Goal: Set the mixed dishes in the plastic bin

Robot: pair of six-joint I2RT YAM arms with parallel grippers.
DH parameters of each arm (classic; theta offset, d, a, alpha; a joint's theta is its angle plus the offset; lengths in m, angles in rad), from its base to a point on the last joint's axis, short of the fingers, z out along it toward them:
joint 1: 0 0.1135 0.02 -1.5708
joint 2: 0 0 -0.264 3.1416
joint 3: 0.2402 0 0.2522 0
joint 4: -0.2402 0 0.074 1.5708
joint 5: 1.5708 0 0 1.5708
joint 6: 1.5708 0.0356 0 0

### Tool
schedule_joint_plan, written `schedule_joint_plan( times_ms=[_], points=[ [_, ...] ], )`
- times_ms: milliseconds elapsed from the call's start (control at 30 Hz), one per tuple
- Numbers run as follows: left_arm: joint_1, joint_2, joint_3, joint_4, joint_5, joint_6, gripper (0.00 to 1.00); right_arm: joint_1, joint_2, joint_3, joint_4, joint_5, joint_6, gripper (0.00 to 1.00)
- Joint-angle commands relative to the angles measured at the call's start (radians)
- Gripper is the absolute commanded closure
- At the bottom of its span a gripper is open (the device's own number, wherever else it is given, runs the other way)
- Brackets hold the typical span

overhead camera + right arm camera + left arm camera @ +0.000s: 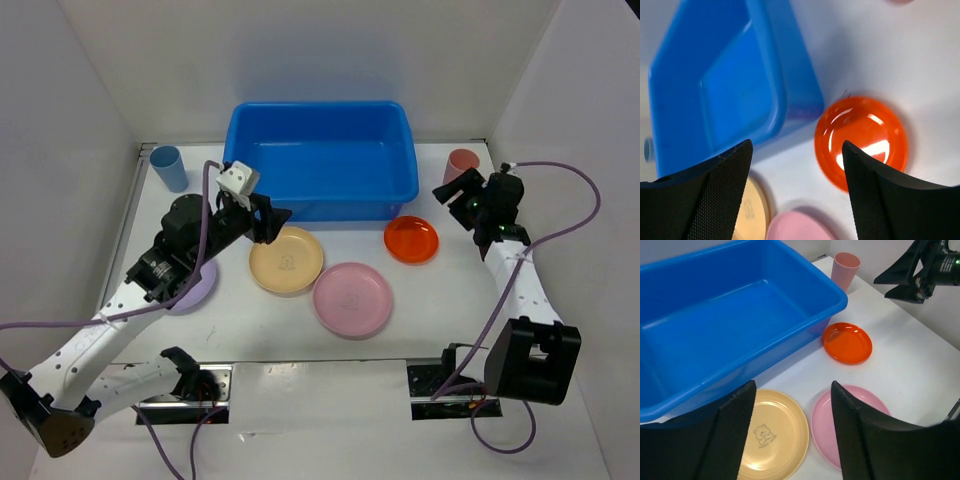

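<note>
White matte table (pixel 440 300), white walls — glossy round plastic plates lie before the bright-blue rectangular plastic bin (pixel 330 206). Left pincer (pixel 272 222) wide, empty, over the tan-yellow plate (pixel 286 262); right pincer (pixel 455 195) wide, empty — near the orange plate (pixel 411 239).

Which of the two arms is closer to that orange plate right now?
The right. The right gripper hovers just past the orange plate's right side, near the pink cup; the left gripper is farther left, at the yellow plate's far edge.
</note>
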Motion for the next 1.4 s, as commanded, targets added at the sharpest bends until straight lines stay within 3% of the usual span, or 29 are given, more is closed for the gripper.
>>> schedule_joint_plan(
  times_ms=[0, 200, 333, 433, 733, 1067, 1300, 1367],
  points=[
    [0.051, 0.033, 0.006, 0.009, 0.113, -0.034, 0.30, 0.068, -0.001, 0.008, -0.056, -0.070, -0.080, 0.22],
    [0.151, 0.127, 0.016, -0.012, 0.325, -0.086, 0.19, 0.188, 0.039, -0.049, -0.167, -0.058, -0.102, 0.19],
    [0.199, 0.116, -0.014, 0.032, 0.391, -0.125, 0.19, 0.246, 0.068, -0.110, -0.213, -0.058, -0.102, 0.18],
    [0.235, 0.127, -0.037, 0.043, 0.429, -0.158, 0.28, 0.325, 0.079, -0.151, -0.223, -0.029, -0.068, 0.18],
    [0.291, 0.156, -0.037, 0.043, 0.520, -0.192, 0.29, 0.571, 0.222, -0.175, -0.233, 0.091, 0.001, 0.18],
    [0.341, 0.128, -0.059, 0.034, 0.548, -0.192, 0.28, 0.662, 0.253, -0.196, -0.294, 0.111, 0.026, 0.51],
    [0.350, 0.128, -0.068, 0.054, 0.557, -0.201, 0.28, 0.765, 0.200, -0.188, -0.363, 0.102, 0.119, 0.96],
    [0.350, 0.128, -0.068, 0.054, 0.557, -0.201, 0.27, 0.791, 0.164, -0.165, -0.407, 0.102, 0.134, 0.99]
  ],
)
